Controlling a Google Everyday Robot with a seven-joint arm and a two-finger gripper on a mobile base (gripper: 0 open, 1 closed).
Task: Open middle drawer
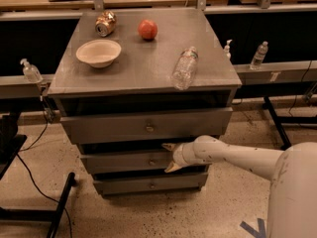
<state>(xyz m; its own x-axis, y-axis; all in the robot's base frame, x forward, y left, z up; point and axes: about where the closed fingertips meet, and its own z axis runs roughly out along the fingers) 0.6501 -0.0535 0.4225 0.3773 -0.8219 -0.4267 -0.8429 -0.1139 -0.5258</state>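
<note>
Far left: pump bottle on a side ledge; a black stand below it is cut off by the frame edge. On the cabinet top, left to right: bowl, dented can on its side, red round fruit, clear plastic bottle lying near the right front edge.

3 drawers below. Top drawer has a dark gap above it. The middle drawer sits between that and the bottom drawer, with its knob at centre; its top edge is in shadow, so I can't tell how far out it is.

The gripper is at the middle drawer front, just right of the knob. Its 2 fingers are spread, 1 high and 1 low, with the drawer's top edge between them. Contact with the drawer front is hard to make out. The arm covers the drawer's right end and runs off the frame at lower right.

Right: 2 small bottles on the far ledge.
</note>
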